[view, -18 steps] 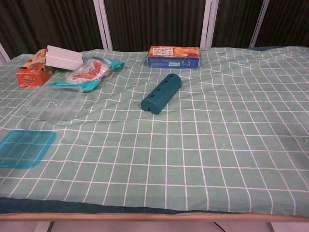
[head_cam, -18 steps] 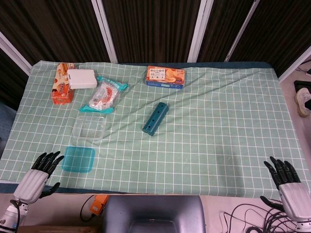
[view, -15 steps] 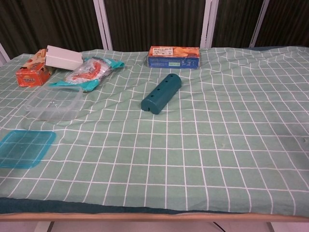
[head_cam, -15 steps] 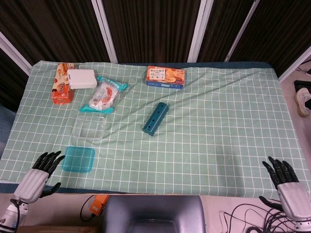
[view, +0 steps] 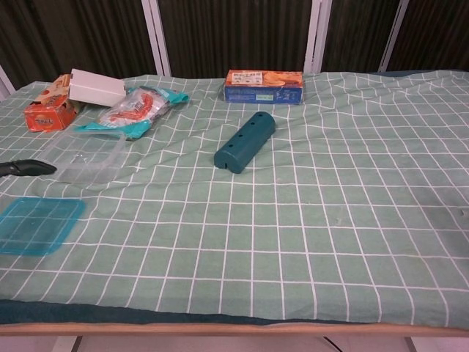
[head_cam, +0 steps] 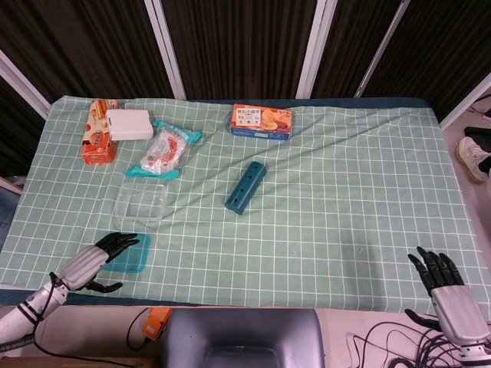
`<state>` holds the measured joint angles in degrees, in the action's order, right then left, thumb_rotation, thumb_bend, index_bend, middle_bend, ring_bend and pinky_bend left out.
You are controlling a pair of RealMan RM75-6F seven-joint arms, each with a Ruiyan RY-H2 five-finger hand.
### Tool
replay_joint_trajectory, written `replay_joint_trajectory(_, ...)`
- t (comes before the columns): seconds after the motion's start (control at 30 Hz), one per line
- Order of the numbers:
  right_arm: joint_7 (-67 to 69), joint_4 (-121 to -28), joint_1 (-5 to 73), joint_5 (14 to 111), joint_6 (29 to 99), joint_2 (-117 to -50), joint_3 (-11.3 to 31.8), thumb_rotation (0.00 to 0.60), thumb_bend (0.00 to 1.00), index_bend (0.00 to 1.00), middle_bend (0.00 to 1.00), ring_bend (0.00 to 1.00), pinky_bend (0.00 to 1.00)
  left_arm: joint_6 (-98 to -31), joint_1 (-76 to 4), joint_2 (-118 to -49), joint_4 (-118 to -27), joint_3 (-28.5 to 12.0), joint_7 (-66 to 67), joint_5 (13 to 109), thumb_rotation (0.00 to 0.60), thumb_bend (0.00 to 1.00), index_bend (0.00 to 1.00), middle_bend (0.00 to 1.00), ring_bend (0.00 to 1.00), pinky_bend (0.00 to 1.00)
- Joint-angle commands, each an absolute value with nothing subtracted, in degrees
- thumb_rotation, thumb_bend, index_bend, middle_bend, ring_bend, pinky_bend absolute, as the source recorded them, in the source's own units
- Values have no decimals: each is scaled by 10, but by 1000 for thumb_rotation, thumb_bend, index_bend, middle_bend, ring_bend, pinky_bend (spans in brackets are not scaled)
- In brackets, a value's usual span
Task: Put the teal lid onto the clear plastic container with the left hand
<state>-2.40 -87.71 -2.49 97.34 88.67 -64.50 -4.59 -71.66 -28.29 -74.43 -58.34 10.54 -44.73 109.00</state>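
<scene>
Head view, left hand (head_cam: 98, 259) over teal lid (head_cam: 126, 253), table's near edge

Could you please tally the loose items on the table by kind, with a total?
Snack boxes: 2, orange box and blue biscuit box
Snack bags: 1
White boxes: 1
Clear containers: 1
Teal lids: 1
Teal cylinders: 1
Total: 7

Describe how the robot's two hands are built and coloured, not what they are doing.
Both the left hand and the right hand have a pale grey, ribbed, shell-like back and glossy black segmented fingers. A banded black-and-grey wrist joins the left hand to its arm. No markings or sleeves are visible; only black fingertips show in the chest view.
</scene>
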Motion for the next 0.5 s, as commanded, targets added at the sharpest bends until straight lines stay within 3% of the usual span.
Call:
replay_joint_trajectory(0.03, -32, -880, -21, 969, 877, -647, -47, 600, 113, 0, 0, 0, 0, -689, -322, -791, -501, 135, -491, 1118, 600, 217, 0, 0, 0, 0)
replay_joint_trajectory(0.5, -43, -885, -17, 968, 868, -649, -49, 600, 113, 0, 0, 0, 0, -675, -336, -838, -415, 149, -532, 1086, 600, 208, 0, 0, 0, 0)
